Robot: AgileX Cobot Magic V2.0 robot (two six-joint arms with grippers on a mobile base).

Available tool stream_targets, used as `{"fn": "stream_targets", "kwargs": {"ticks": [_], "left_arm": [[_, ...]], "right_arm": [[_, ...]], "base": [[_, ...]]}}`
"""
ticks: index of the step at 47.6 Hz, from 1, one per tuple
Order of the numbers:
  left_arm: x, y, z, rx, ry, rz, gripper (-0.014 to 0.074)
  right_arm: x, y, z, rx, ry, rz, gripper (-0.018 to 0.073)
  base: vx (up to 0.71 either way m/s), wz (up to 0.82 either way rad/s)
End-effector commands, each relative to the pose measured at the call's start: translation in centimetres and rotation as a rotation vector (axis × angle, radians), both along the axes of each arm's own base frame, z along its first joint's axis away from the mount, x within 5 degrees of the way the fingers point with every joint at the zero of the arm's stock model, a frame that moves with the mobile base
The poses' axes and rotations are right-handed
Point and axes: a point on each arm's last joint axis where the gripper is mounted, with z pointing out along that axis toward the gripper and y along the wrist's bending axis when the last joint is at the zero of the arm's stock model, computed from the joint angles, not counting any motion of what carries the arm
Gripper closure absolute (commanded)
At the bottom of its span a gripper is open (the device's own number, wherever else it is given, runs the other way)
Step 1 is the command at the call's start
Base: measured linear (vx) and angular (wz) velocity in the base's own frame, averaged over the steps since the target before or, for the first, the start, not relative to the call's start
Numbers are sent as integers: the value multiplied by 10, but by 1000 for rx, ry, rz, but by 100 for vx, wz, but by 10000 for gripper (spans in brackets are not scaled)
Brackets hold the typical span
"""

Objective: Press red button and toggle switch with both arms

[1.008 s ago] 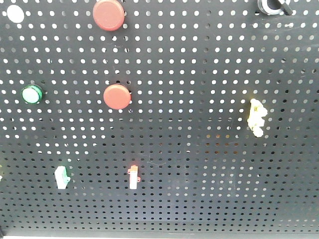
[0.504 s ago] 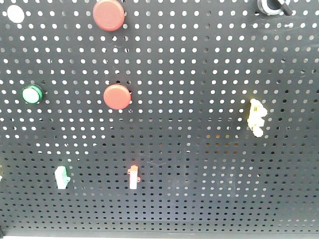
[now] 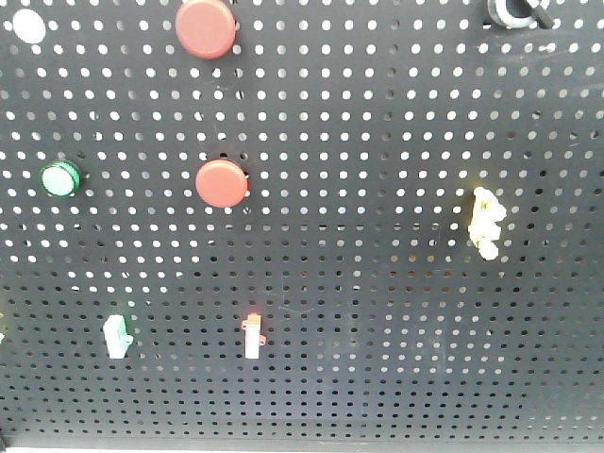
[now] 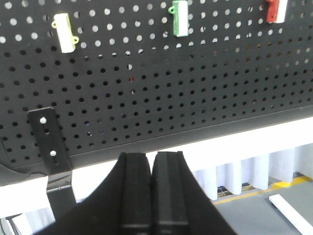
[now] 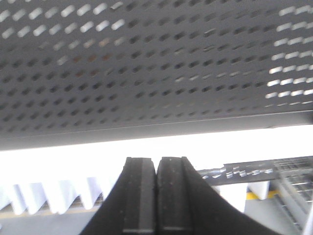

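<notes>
Front view: black pegboard [image 3: 396, 283] fills the frame, no arm or gripper visible on it. Two round red buttons sit on the board, one at top edge [image 3: 206, 26] and one lower, roughly mid-left [image 3: 221, 183], the lower one almost straight beneath the upper. Green round button [image 3: 59, 178] is at far left, level w/ the lower red one. White round cap [image 3: 29, 25] at top-left corner; black knob-like part [image 3: 514, 11] at top right, cut off by the frame. Bottom row: green-tipped toggle switch [image 3: 116, 336] at left, red-tipped toggle switch [image 3: 252, 335] to its right, nearly under the lower red button. Yellow switch [image 3: 485, 222] sits alone at right, mid height, well apart from the rest. Left wrist view: left gripper [image 4: 151, 188] has its fingers pressed together, nothing between them, below the board's lower edge and not touching it; above it are the yellow switch [image 4: 65, 38], green switch [image 4: 179, 17] and red switch [image 4: 276, 10] in a row, plus a black bracket [image 4: 49, 139] w/ screws at the board's lower left. Right wrist view: right gripper [image 5: 156, 196] also has fingers closed tight on nothing, under the board's bottom edge [image 5: 156, 73], apart from it; no buttons or switches show in that view.
</notes>
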Motion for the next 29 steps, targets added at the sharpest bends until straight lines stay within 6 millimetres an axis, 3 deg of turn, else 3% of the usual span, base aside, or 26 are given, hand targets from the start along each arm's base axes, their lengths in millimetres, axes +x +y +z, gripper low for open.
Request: {"fn": "stream_targets", "kwargs": {"ticks": [1, 29], "left_arm": [[0, 1, -3, -25, -61, 8, 594], [0, 1, -3, -25, -61, 8, 594]], "right_arm": [[0, -1, 5, -16, -88, -12, 562], [0, -1, 5, -16, -88, -12, 562]], "base": [[0, 0], [0, 0]]}}
